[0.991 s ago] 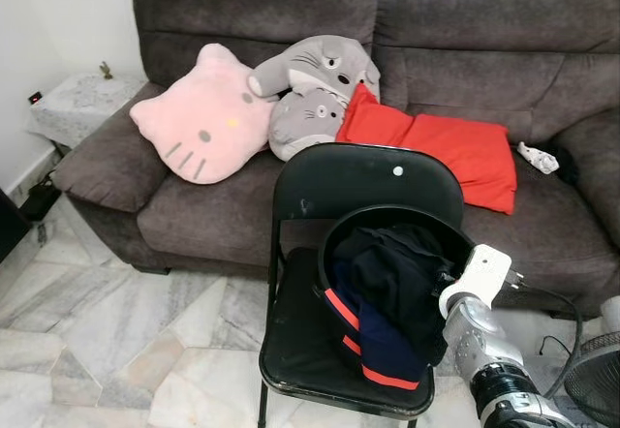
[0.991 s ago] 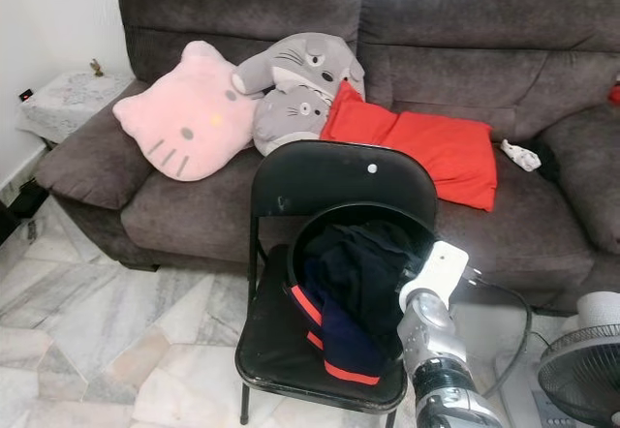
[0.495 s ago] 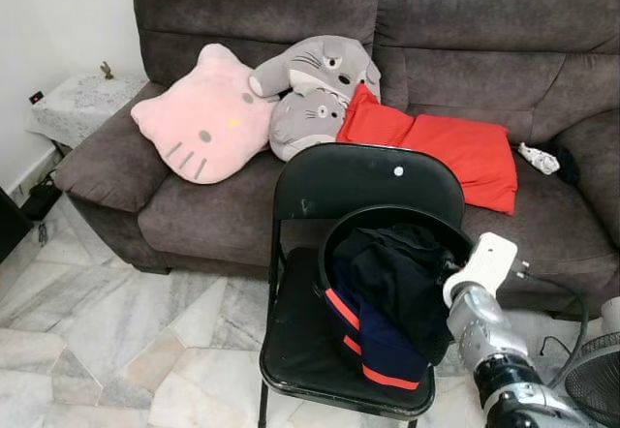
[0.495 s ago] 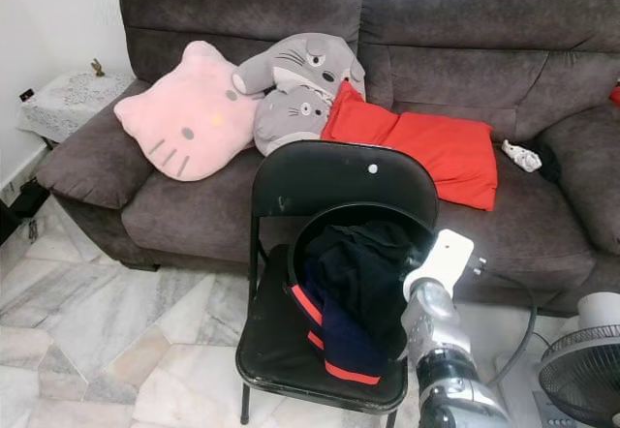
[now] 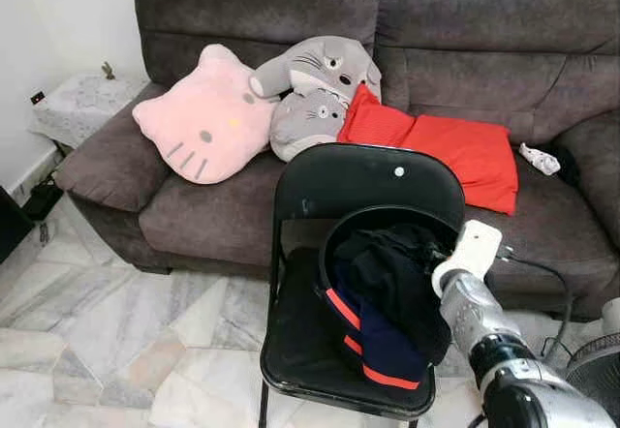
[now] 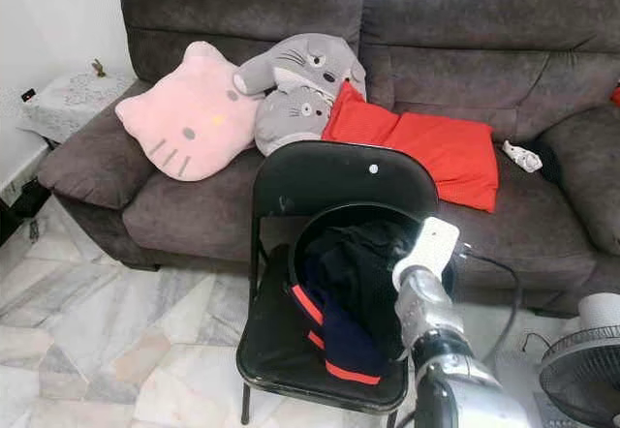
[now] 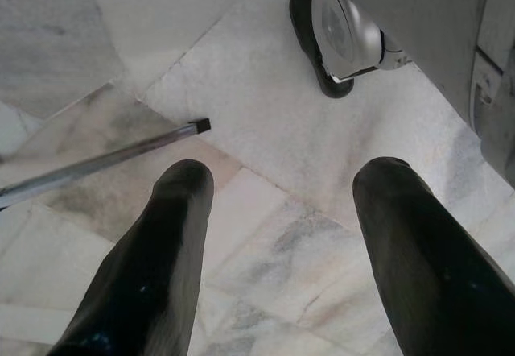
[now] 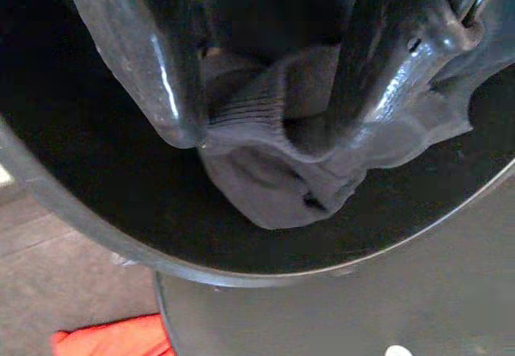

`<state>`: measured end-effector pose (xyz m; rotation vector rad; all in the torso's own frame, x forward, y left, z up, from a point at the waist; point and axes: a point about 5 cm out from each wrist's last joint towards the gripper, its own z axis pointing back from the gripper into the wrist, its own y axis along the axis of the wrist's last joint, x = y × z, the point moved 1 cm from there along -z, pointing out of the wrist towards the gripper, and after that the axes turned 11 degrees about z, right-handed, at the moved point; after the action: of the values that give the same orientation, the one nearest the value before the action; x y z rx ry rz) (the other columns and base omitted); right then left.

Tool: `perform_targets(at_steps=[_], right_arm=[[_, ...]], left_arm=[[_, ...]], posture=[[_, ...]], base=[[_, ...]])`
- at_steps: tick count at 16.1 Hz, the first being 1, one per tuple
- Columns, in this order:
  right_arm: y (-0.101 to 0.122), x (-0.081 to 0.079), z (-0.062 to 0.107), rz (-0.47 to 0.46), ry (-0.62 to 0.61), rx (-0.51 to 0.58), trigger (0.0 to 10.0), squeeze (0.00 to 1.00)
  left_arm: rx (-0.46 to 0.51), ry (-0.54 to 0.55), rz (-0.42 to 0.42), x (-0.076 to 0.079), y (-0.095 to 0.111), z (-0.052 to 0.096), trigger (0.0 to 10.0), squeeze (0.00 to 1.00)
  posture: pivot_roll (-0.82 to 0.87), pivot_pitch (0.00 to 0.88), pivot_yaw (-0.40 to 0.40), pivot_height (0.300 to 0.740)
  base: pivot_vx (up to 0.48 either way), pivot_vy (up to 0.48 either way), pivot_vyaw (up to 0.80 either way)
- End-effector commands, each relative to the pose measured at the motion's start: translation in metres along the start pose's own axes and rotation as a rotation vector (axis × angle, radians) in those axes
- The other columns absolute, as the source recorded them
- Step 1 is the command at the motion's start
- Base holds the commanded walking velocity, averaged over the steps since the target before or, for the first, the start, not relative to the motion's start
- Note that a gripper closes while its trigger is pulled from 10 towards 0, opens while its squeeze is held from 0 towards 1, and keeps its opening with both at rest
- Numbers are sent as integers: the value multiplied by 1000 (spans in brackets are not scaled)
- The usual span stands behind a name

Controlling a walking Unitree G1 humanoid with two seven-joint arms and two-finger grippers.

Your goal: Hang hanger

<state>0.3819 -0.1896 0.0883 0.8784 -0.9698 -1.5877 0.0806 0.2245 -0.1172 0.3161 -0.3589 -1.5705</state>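
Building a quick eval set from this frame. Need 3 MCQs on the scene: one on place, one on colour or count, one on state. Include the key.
1. Where does the black basket of clothes sit?
A. On the sofa
B. On the seat of the black folding chair
C. On the floor

2. What colour is the flat cushion on the sofa, beside the grey plush toys?
A. Red
B. Green
C. Yellow

3. How are the left gripper's fingers?
A. Shut on a hanger
B. Shut on cloth
C. Apart, with nothing between them

Key: 1 B, the basket rests tipped on the chair seat, against its back. 2 A, the cushion is plainly red. 3 C, the left wrist view shows the two black fingers spread over bare marble floor.
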Motion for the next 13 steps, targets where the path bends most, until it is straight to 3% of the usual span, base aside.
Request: perform_targets(at_steps=[1,3,8,9,10,13], right_arm=[[-4,-3,0,-14,-5,-34,10000,0],[-7,1,0,-104,-42,-51,10000,0],[-7,6,0,-148,-79,-58,10000,0],[-4,8,-1,-163,-83,-45,4314,0],[-2,9,-1,-172,-87,-35,0,0],[0,13,-1,-184,-101,-27,0,0]], left_arm=[[-41,10,-16,-5,-10,3,10000,0],[-44,13,-18,-6,-11,4,10000,0],[-46,16,-23,-8,-12,4,10000,0],[-45,18,-25,-8,-11,4,10000,0],[-44,20,-27,-8,-11,4,10000,0],[-42,21,-32,-9,-11,5,10000,0]], posture=[[73,79,47,740],[82,82,51,740],[91,83,57,740],[93,81,58,740],[93,81,58,740],[94,81,59,740]], base=[[0,0,0],[0,0,0],[0,0,0],[0,0,0],[0,0,0],[0,0,0]])
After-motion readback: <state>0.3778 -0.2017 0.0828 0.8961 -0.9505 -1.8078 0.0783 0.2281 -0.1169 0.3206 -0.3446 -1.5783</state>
